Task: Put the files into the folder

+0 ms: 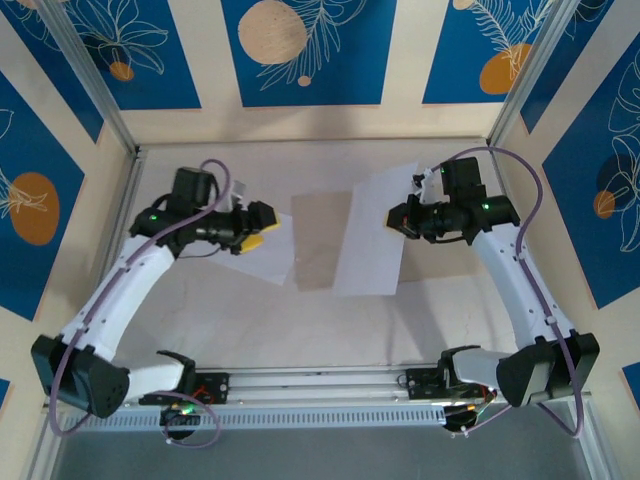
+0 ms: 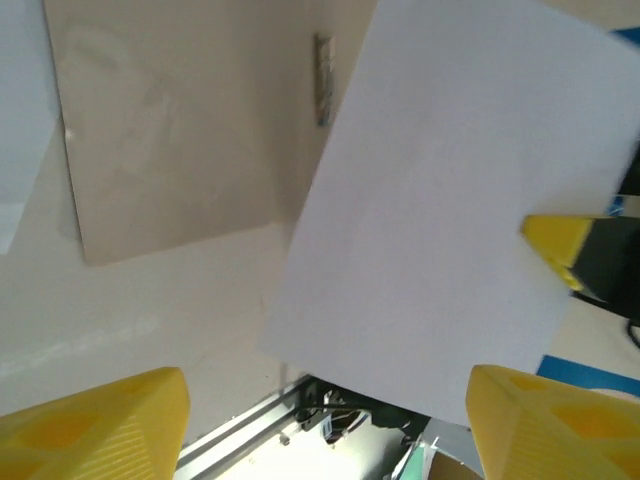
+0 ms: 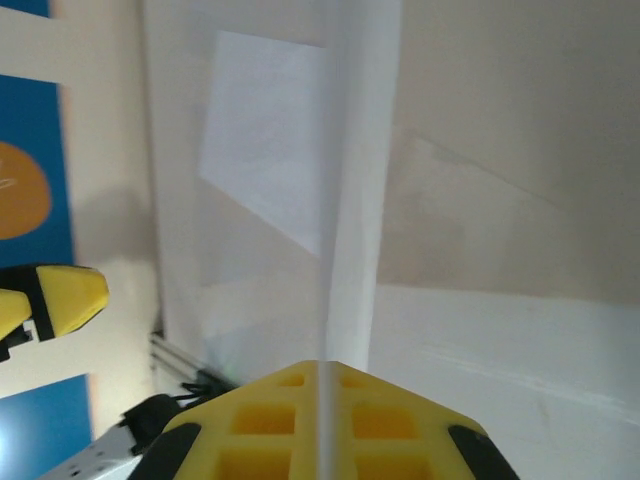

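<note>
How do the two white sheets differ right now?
The left sheet lies flat on the table, free below the open left end effector. The right sheet is pinched by the shut right end effector, one edge raised, overlapping the folder. Both are plain white.

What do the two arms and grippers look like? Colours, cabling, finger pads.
Both arms match: left arm and right arm have white link shells with black joint housings. A lilac cable loops along each. The left gripper and right gripper are black with yellow fingers, moulded with square pockets and fine ribbing.
</note>
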`<state>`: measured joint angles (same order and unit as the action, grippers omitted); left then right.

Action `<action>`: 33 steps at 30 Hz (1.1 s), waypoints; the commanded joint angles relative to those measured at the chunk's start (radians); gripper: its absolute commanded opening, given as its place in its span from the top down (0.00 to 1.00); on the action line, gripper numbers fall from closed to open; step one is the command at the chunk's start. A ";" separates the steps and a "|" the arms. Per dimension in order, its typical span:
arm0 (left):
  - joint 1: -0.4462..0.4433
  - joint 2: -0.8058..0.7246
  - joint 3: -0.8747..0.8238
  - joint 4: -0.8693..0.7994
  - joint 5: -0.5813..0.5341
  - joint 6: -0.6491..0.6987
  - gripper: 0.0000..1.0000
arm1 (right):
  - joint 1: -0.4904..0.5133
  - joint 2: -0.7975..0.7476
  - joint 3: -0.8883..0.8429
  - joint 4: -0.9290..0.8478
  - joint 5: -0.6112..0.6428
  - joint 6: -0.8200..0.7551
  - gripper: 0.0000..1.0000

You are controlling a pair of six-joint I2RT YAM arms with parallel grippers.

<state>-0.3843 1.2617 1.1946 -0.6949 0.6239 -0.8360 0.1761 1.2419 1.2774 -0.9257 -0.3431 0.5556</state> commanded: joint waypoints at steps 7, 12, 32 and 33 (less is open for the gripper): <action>-0.202 0.274 -0.015 0.266 -0.147 -0.030 0.39 | 0.004 0.001 0.149 -0.285 0.242 -0.140 1.00; -0.295 0.471 0.052 0.346 -0.160 -0.010 0.41 | 0.008 -0.001 0.190 -0.352 0.315 -0.170 1.00; -0.356 0.643 -0.039 0.309 -0.290 0.053 0.40 | 0.108 -0.046 0.244 -0.288 0.248 -0.223 1.00; -0.354 0.631 -0.056 0.310 -0.296 0.055 0.40 | 0.116 -0.044 0.244 -0.283 0.248 -0.226 1.00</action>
<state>-0.7437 1.9205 1.1915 -0.3393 0.3809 -0.8089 0.2737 1.1915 1.4925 -1.2251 -0.0605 0.3485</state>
